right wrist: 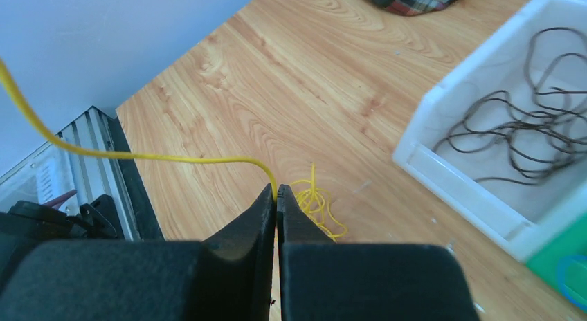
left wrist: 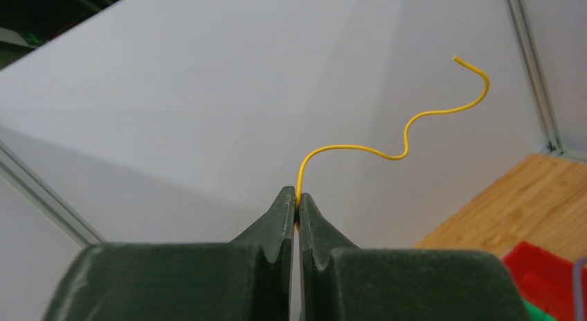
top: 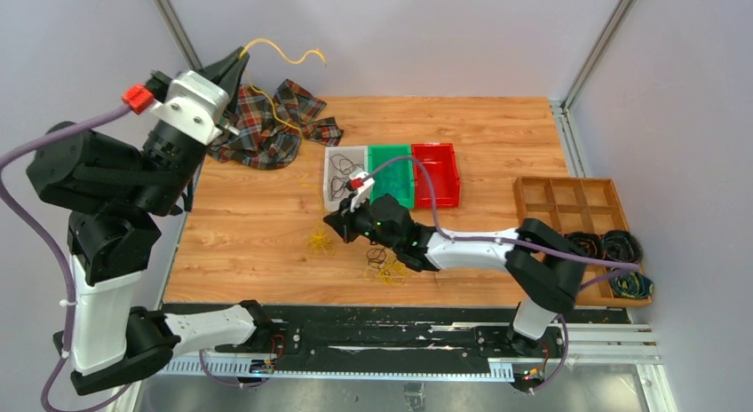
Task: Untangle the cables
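Two arms are at work. The left gripper (top: 240,59), raised in the upper left of the overhead view, has its fingers pressed together on one yellow cable (top: 282,50). In the left wrist view the cable's free end (left wrist: 405,138) curls up and right from the left gripper's tips (left wrist: 298,196) against the white wall. The right gripper (top: 330,221), low over the table (top: 266,225) near the frame's centre, also pinches a yellow cable. In the right wrist view that strand (right wrist: 138,156) leaves the closed tips (right wrist: 276,193) and runs off to the upper left.

Two loose heaps lie on the wood. One is a small yellow tangle (top: 320,242) just past the right gripper's tips, seen again in its wrist view (right wrist: 315,200). The other is a mixed pile (top: 388,270) of yellow and black wire beside the right forearm.

Three bins stand side by side above centre: a white bin (top: 327,181), a green bin (top: 395,186) and a red bin (top: 444,177). The white bin holds several looped dark wires (right wrist: 526,127). One purple hose (top: 426,186) arcs over the green and red bins.

One plaid cloth (top: 266,132) lies crumpled at the upper left, under the raised cable. At the right edge, one wooden divided tray (top: 568,194) holds two black coils (top: 586,243) and one blue-green bundle (top: 632,283) in its lower compartments.
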Robot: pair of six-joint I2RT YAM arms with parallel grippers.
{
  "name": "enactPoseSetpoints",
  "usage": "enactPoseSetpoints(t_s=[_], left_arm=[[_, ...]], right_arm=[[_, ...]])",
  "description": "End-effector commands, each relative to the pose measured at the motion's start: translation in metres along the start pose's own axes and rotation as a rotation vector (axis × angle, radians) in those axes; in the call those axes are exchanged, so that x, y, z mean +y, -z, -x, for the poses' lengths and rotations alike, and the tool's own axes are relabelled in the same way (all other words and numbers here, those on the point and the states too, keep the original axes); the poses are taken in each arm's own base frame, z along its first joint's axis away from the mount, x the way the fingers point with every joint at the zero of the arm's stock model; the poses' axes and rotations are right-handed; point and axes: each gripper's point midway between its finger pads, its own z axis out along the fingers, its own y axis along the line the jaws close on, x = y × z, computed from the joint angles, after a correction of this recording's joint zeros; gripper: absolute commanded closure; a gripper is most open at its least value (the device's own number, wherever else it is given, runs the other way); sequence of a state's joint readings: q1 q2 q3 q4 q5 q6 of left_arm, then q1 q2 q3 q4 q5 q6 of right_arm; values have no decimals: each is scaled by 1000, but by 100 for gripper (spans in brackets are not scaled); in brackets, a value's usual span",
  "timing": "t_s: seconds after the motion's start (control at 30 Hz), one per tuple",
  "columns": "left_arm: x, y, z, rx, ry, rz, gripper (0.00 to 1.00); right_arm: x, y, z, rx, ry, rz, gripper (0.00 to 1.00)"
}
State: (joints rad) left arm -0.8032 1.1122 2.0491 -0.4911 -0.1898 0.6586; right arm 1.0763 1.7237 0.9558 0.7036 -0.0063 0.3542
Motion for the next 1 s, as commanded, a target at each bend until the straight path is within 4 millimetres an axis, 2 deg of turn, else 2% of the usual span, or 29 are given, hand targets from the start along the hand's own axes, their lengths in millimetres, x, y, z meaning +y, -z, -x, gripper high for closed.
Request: enactPoseSetpoints(t_s=[0.0,0.07,0.13,0.27,0.37,0.43,0.53,0.6,0.7,0.83,0.97], left_arm=[[-16,18,-56,161,-41,21,95],[-39,34,-104,275,-75,0,98],[-73,55,-167,427,-127,-67,99],[-141,112,-285,749,-203,-269,99],[-181,153,-343,900,-195,-430,90],[-208,176,-371,953,-208,-545,79],[-240,196,-383,959,-148,-698,65],[-257,199,-376,905,-99,-778,51],[-276,198,-358,774,-56,-899,38],[-286,187,-332,631,-24,-962,31],[-291,168,-323,556,-2,-956,26]], right_arm=[[-18,38,36,-84,4,-107,99],[-25,55,33,-70,15,-143,99],[-32,71,27,-54,11,-175,99],[-44,97,12,-25,-3,-222,99],[-52,108,1,-7,-8,-254,99],[-53,111,1,-2,-6,-267,99],[-53,113,3,4,4,-270,99],[-52,113,4,14,16,-267,99],[-49,111,6,24,26,-253,99],[-42,109,11,20,11,-223,99],[-30,106,15,2,-23,-166,99]])
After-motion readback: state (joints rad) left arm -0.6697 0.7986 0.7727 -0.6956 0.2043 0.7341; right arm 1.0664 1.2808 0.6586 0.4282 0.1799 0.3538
